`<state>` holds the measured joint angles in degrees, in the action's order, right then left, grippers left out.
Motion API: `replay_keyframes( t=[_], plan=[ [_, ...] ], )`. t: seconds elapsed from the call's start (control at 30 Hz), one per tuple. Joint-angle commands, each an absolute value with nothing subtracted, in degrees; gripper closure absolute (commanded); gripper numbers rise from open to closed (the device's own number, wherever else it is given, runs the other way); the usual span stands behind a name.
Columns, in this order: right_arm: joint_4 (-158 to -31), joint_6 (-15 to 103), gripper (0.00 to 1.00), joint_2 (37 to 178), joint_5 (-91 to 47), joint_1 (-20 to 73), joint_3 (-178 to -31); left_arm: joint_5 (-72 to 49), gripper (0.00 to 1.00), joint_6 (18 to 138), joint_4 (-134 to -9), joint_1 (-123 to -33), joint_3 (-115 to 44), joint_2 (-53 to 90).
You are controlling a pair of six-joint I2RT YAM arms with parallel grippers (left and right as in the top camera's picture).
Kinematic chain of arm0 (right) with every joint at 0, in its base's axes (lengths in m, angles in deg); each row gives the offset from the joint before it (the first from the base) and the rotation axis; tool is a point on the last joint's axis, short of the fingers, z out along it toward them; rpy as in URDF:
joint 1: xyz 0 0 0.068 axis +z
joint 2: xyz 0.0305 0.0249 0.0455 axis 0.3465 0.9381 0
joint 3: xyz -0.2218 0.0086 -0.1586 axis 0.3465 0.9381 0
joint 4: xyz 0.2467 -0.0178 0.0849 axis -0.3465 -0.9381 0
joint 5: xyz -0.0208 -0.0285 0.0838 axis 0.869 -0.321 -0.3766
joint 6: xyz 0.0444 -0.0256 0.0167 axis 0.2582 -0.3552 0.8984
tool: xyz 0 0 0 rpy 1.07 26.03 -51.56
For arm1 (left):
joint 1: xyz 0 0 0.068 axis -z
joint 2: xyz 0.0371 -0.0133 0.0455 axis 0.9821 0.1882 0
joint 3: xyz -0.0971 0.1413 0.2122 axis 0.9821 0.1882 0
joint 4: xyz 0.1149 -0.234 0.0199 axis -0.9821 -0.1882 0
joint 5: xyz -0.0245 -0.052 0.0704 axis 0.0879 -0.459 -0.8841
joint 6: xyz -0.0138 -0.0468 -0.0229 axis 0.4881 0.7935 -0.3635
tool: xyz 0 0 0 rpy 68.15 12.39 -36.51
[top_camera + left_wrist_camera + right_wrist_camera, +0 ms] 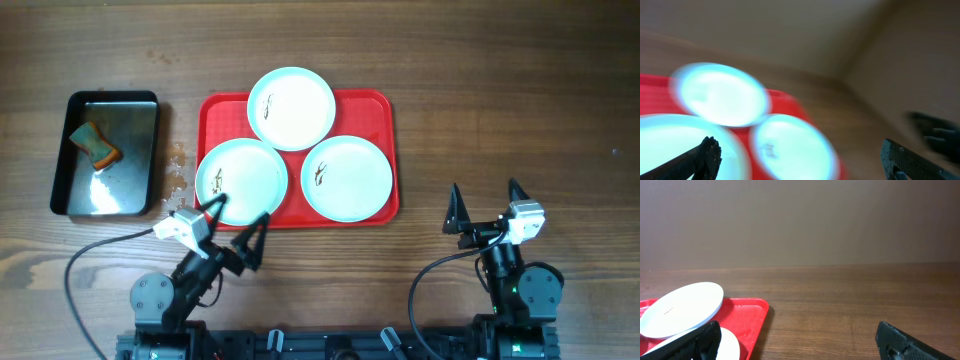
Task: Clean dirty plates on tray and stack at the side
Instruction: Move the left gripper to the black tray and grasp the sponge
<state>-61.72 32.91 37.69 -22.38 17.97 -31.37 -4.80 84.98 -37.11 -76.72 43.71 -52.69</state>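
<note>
Three pale plates lie on the red tray (380, 106): one at the back (291, 107), one front left (241, 175) and one front right (346, 178). Each carries a small dark smear. My left gripper (240, 213) stands open at the tray's front left corner, one finger over the front left plate's near rim and nothing between the jaws. Its wrist view is blurred and shows the plates (720, 95) ahead of the open left gripper (800, 160). My right gripper (485, 190) is open over bare wood to the right of the tray. The right wrist view shows a plate (682, 307) and the tray corner (747, 315) to the left.
A black metal pan (60, 180) sits left of the tray with an orange-and-green sponge (93, 145) in it. Small wet spots mark the wood (178, 160) between pan and tray. A brown wall stands behind the table.
</note>
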Motion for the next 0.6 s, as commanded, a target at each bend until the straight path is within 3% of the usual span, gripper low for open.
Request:
replay_keyframes(
  t=[0.0,0.13,0.23,0.33,0.43,0.57],
  plan=[
    [-61.55,31.93,0.0,37.12,-21.53,17.83,-31.31,9.75,0.0,102.35,-27.73,-76.37,43.91,-53.32],
    [-61.55,31.93,0.0,37.12,-21.53,17.83,-31.31,8.75,0.0,105.35,-6.75,-76.39,43.21,-53.32],
    [-61.55,31.93,0.0,37.12,-21.53,17.83,-31.31,8.12,0.01,103.18,-9.11,-76.78,37.24,-53.01],
    [-61.55,31.93,0.0,37.12,-21.53,17.83,-31.31,4.16,0.01,91.82,-30.68,-78.79,25.68,-50.68],
    [-61.55,31.93,0.0,37.12,-21.53,17.83,-31.31,-10.73,0.0,76.58,-59.12,-80.98,9.86,-42.65],
    [-61.55,31.95,0.0,37.12,-21.51,17.83,-31.33,-30.62,0.0,69.72,-85.7,-81.64,-10.73,-23.09]
  ],
)
